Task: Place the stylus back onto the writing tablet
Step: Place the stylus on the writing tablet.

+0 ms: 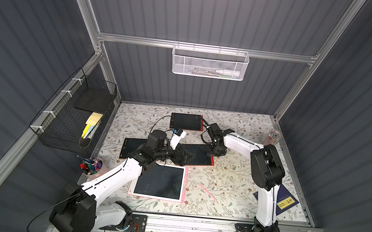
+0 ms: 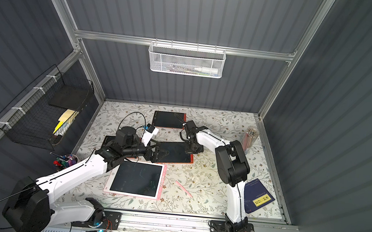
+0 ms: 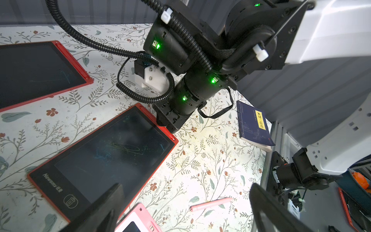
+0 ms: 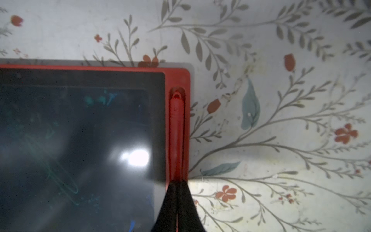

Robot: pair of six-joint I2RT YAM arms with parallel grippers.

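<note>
Both top views: the right pincer (image 1: 216,153) (image 2: 192,149) points down at the right-hand end of the red tablet (image 1: 201,158) (image 2: 177,156), and its own body hides its tips. The left pincer (image 1: 188,157) (image 2: 159,152) hovers over the same tablet, jaws wide, holding nothing. A pink stylus (image 1: 206,191) lies loose on the floral surface (image 1: 233,174), just right of the pink tablet (image 1: 159,182) and not touching it. Left wrist: the red tablet's bezel reads roughly "Newemy", last letters unsure. The blue book (image 3: 253,124) carries a yellow label, "宋词三百首". Right wrist: the red stylus (image 4: 176,128) lies in the groove along the tablet's edge, looped end near the corner. The pincer's jaws are closed together, covering its other end. Pinched or only pressed: cannot tell.
</note>
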